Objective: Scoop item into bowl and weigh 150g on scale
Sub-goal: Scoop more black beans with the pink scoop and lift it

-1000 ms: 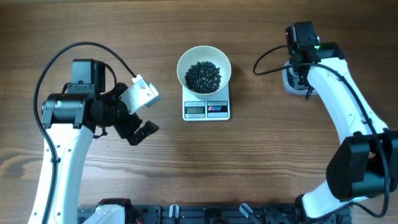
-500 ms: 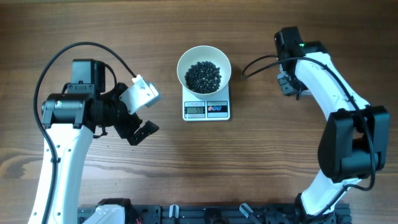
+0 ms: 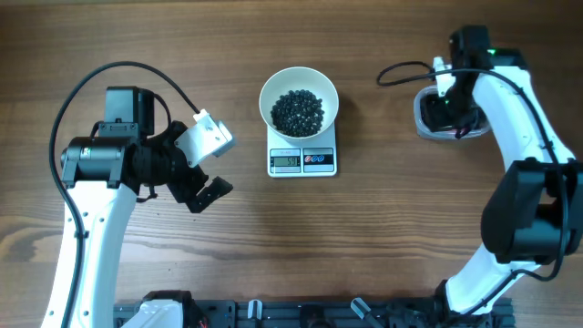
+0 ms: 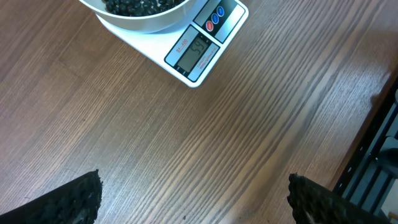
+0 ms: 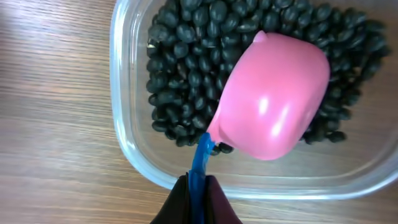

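right gripper point(image 5: 198, 199) clamped on pink scoop point(image 5: 273, 99) handle, scoop inverted over beans point(image 5: 180, 81) in tub point(image 5: 124, 146). left gripper point(image 4: 198, 205) jaws wide apart. bowl point(image 3: 270, 91) seated on scale point(image 3: 302, 160).

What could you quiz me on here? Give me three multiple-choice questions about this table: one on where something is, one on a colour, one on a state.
1. Where does the white bowl stand?
A) on a tray
B) on the scale
C) on a stack of books

2. What colour is the scoop?
A) green
B) yellow
C) pink

3. How is the left gripper?
A) open, holding nothing
B) shut on a spoon
C) shut on a cloth

Answers:
1. B: in the overhead view the bowl sits on the scale's platform, just behind the display.
2. C: the right wrist view shows its pink cup over the black beans.
3. A: its fingertips stand far apart, with only the table between them.
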Controlling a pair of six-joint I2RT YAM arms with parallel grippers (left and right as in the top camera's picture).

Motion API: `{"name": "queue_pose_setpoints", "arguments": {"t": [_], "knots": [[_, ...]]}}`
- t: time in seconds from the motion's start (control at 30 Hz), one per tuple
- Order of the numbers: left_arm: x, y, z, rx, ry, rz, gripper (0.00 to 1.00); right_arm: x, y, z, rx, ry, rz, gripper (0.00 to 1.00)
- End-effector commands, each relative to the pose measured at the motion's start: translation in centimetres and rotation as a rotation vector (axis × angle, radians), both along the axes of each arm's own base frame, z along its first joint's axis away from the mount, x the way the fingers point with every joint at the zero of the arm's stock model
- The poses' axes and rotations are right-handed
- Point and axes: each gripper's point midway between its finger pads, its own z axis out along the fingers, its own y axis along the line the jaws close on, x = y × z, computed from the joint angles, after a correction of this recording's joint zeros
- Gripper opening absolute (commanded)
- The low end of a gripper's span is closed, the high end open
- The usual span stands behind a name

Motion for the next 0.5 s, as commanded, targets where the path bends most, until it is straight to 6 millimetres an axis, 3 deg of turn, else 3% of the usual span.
{"name": "queue_pose_setpoints", "arguments": {"t": [0.0,0.3,0.47], "knots": [[-0.1,-0.1,0.0,-0.013,-0.005,-0.016,1.00,-0.6,3.8,-0.2,0.307,0.030,-0.002,0.04],[-0.1,-0.1,0.0,-0.013,-0.005,-0.016,1.00,-1.0,1.7,2.6,0.356,-0.024,-0.101,0.04],[-0.1,-0.1,0.0,-0.013,-0.005,-0.016,1.00,-1.8,1.1,2.7,0.365,0.004,-0.155,0.04]]}}
